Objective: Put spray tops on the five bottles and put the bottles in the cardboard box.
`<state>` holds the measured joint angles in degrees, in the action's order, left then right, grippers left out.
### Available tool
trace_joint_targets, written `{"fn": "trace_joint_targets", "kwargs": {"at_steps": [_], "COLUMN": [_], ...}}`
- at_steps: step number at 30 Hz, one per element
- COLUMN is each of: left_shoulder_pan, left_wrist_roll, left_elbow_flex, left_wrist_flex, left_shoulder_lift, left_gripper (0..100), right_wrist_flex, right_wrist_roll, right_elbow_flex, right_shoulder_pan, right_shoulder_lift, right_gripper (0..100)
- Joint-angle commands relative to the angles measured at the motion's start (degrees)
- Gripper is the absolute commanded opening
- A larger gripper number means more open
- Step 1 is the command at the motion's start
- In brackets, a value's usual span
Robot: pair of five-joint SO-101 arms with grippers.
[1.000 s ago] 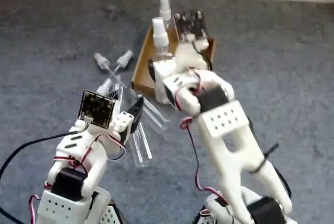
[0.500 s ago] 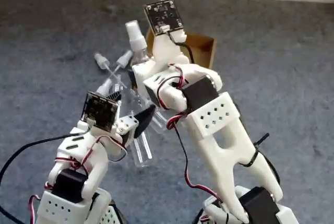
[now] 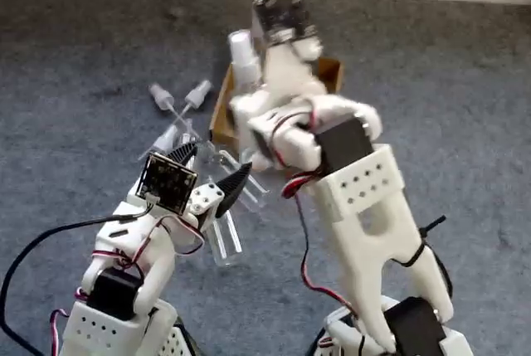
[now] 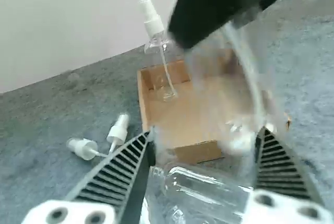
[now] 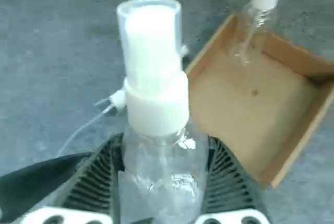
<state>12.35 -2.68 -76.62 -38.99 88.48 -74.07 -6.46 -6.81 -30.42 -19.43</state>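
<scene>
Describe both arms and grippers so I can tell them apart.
The left arm and right arm are white printed shells with black servos, red, white and black wires, and a dark circuit board at the wrist. The left gripper and right gripper have black ribbed fingers. A black cable trails from the left arm.

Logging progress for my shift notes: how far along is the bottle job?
Done: one capped bottle stands in the cardboard box. In hand: the right claw grips a second capped bottle. Left: uncapped bottles and loose spray tops lie on the table.

Right pincer (image 5: pixel 164 156) clamped; left pincer (image 4: pixel 204 140) spread.
</scene>
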Motion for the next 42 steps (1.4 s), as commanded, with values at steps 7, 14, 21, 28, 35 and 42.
{"fn": "trace_joint_targets", "kwargs": {"at_steps": [7,14,21,28,35,42], "left_shoulder_pan": [-1.19,-1.1,-0.84,-0.75,-0.75,-0.75], "left_wrist_roll": [-0.44,-0.44,-0.44,-0.44,-0.44,-0.44], "left_elbow_flex": [0.04,-0.13,-0.22,-0.22,-0.22,-0.22], "left_wrist_flex": [-1.14,-1.14,-1.14,-1.14,-1.14,-1.14], "left_shoulder_lift": [0.66,0.4,0.04,0.04,0.04,0.04], "left_gripper": [13,13,13,13,13,13], "right_wrist_flex": [30.11,44.62,57.19,59.38,59.65,62.81], "right_wrist_roll": [1.67,1.76,4.84,6.86,6.86,6.86], "right_elbow_flex": [-1.71,-1.8,-1.63,-1.54,3.38,8.48], "right_shoulder_pan": [17.01,19.3,21.67,21.49,20.44,18.77], "right_shoulder_lift": [10.51,26.42,33.45,38.9,38.73,37.32], "right_gripper": [0.4,0.4,0.4,0.4,0.4,0.4]}}
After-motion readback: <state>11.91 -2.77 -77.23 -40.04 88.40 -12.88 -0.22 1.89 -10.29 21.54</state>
